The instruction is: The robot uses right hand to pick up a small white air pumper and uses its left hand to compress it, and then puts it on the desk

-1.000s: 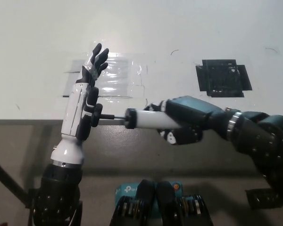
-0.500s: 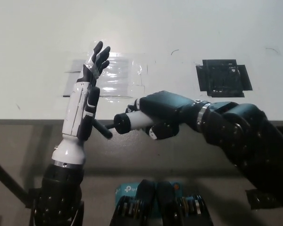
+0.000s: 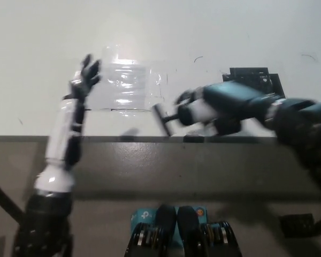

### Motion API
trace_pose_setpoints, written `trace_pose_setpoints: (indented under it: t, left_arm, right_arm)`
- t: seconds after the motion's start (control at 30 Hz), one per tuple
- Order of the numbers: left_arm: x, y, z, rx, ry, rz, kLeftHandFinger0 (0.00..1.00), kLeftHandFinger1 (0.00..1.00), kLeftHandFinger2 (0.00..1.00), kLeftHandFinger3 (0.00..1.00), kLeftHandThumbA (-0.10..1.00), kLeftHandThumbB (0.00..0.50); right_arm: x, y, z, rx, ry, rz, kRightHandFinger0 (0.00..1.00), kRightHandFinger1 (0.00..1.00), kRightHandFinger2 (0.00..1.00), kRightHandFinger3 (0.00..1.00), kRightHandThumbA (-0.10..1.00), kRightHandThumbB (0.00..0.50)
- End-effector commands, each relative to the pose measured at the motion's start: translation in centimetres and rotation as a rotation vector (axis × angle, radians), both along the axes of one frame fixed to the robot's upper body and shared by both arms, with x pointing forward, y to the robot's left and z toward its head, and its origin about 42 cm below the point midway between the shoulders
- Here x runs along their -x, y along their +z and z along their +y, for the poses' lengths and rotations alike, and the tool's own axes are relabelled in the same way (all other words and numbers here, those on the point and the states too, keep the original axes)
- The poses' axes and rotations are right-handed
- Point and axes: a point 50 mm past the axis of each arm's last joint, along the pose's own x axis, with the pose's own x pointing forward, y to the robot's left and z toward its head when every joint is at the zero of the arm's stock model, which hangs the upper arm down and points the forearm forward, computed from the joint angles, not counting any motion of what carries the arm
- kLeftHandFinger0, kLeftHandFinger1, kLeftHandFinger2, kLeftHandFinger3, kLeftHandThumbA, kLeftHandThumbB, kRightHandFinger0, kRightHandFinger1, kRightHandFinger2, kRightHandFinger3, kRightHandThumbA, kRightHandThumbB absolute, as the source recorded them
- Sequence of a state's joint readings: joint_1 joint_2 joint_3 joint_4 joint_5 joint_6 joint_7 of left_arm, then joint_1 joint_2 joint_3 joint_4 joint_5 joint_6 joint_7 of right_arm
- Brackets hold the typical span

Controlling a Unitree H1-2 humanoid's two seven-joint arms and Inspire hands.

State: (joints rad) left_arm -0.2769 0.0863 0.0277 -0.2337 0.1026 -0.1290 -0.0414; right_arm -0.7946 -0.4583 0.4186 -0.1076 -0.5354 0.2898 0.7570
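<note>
The black right hand [image 3: 224, 107] is closed around the one small white cylindrical air pumper [image 3: 195, 112], held over the near edge of the white desk [image 3: 214, 32]; released there, it could roll off. The white left hand [image 3: 75, 115], fingers spread and empty, stands well left.

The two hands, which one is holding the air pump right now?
The black right hand, over the desk edge, grips the white air pump. The white left hand holds nothing, its fingers spread apart.
</note>
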Motion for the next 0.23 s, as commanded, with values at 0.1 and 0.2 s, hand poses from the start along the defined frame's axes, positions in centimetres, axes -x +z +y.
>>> trace_pose_setpoints:
  t: [0.1,0.2]
  left_arm:
    - [0.6,-0.4,2.9,0.025,0.023,-0.058,1.0,1.0,1.0,1.0,1.0,0.253]
    - [0.8,-0.9,3.9,0.018,0.046,-0.046,1.0,1.0,1.0,1.0,1.0,0.26]
  right_arm:
    - [-1.4,4.1,-4.6,-0.029,-0.102,-0.101,0.05,0.53,0.84,0.97,-0.1,0.112]
    - [-2.5,5.3,-6.4,-0.021,-0.167,-0.133,0.0,0.43,0.79,1.0,-0.1,0.124]
